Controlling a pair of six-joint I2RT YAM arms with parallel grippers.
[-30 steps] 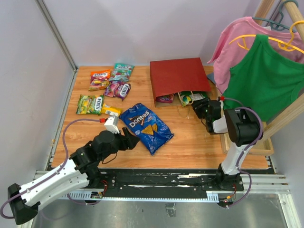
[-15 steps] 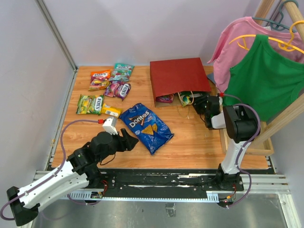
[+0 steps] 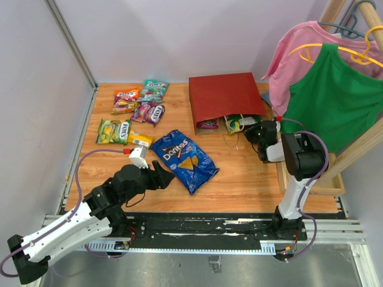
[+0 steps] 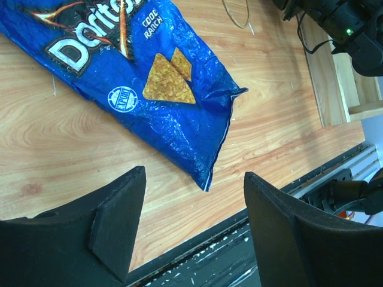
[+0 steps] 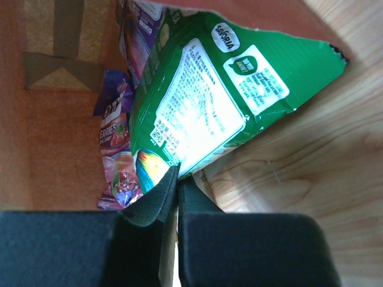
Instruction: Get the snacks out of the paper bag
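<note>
While the dark red paper bag (image 3: 224, 95) lies flat on the table (image 3: 239, 173) with its mouth toward the arms, the right gripper (image 5: 177, 179) is clenched on the lower edge of a green snack packet (image 5: 203, 101) at that mouth. A purple packet (image 5: 116, 155) lies inside beside it. The left gripper (image 4: 194, 176) hangs released beside the left edge of the blue Doritos bag (image 4: 149, 78).

one doritos bag (image 3: 184, 160), one paper bag (image 3: 224, 95), one yellow bar (image 3: 141, 140), two shirts (image 3: 335, 101).
</note>
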